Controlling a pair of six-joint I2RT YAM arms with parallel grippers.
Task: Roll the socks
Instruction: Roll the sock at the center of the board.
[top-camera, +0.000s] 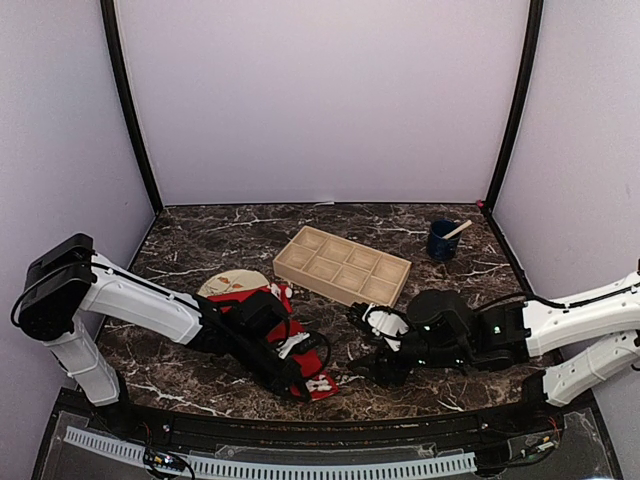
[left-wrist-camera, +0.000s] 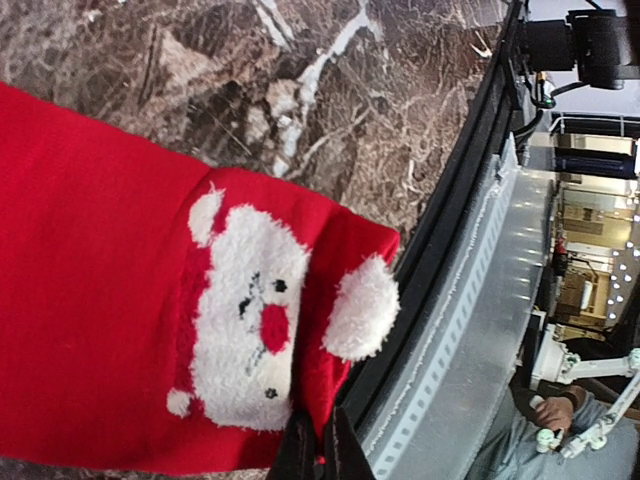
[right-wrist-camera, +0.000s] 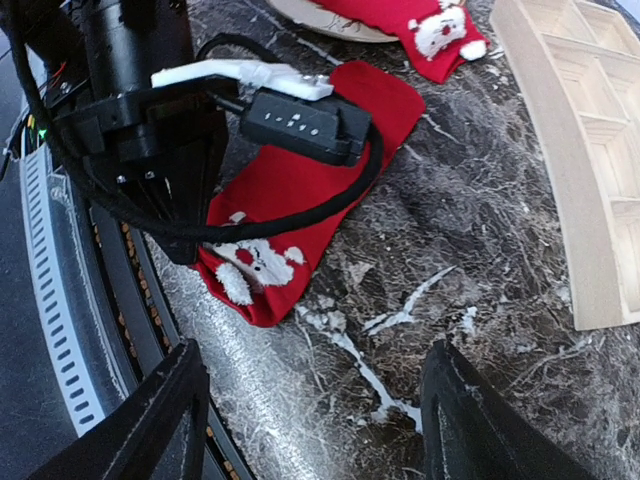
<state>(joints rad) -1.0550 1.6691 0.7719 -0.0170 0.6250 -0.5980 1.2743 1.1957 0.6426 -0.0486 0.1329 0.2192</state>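
From above: shows two red socks on the marble bench (top-camera: 200, 240). Places the near sock (top-camera: 322, 384) flat by the front edge, white markings toward the rim. Puts the far sock (top-camera: 283, 298) partly on a round beige plate (top-camera: 225, 282), much of it behind the left arm. Hides the tips of the left end effector (top-camera: 300, 386) behind its own body there. Also takes in a wooden compartment tray (top-camera: 342, 265) behind the socks and a blue cup (top-camera: 441, 242) with a stick in it at the far right, neither visible from the left wrist.

From the left wrist: fills with the near sock's fuzzy white face, red nose and white pompom, detail lost overhead. Settles the grip too: dark fingertips (left-wrist-camera: 300, 455) pressed together on the sock's hem, a sliver of red between them.

From the right wrist: looks across bare bench at the left end effector standing on the near sock, cable looped over the fabric. Catches a matching face on the far sock. Frames the right end effector (right-wrist-camera: 310, 420) spread wide, only bench between its fingers, apart from the sock.
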